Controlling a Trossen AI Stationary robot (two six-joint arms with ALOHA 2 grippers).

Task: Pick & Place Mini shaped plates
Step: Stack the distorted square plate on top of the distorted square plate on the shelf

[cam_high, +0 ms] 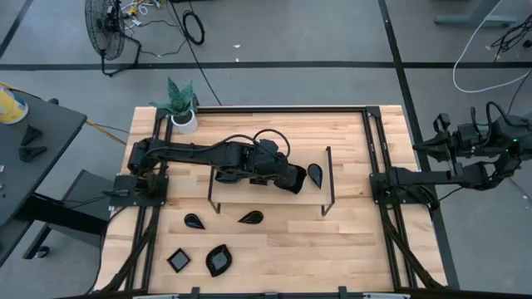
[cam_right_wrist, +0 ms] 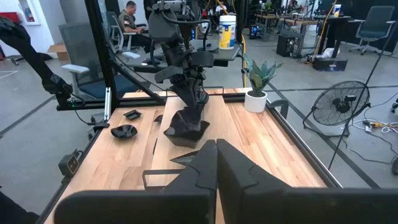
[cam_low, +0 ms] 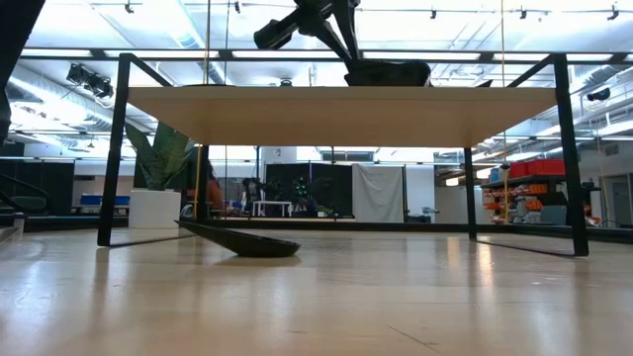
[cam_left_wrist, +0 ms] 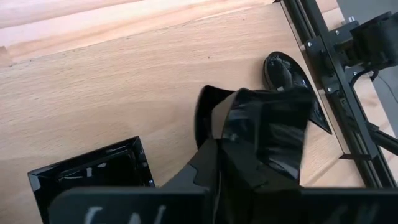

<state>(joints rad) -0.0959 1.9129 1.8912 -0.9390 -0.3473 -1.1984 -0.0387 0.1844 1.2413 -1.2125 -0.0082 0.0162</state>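
Judging from how things lie, the job is roughly at its middle. The left hand (cam_high: 293, 178) grips a glossy black plate (cam_high: 291, 179) above the counter (cam_high: 274, 241), at the top of the raised wooden shelf with black legs, its fingers pinched on the plate's rim. A teardrop plate (cam_high: 315, 173) lies just beside it. Four more wait near the counter's front: two teardrops (cam_high: 194, 221) (cam_high: 250, 218), a square plate (cam_high: 178, 261) and a wavy leaf plate (cam_high: 219, 260). Where the plates are meant to end up I cannot tell. The right hand (cam_right_wrist: 215, 163) is closed on nothing, parked off the counter's right edge.

From overhead, the held plate blends into the arm. The left wrist view shows the fingers (cam_left_wrist: 264, 140) clamped on its edge, and another square plate (cam_left_wrist: 93, 171) close by. The right wrist view shows the plate (cam_right_wrist: 186, 127) down at the shelf's wooden top.
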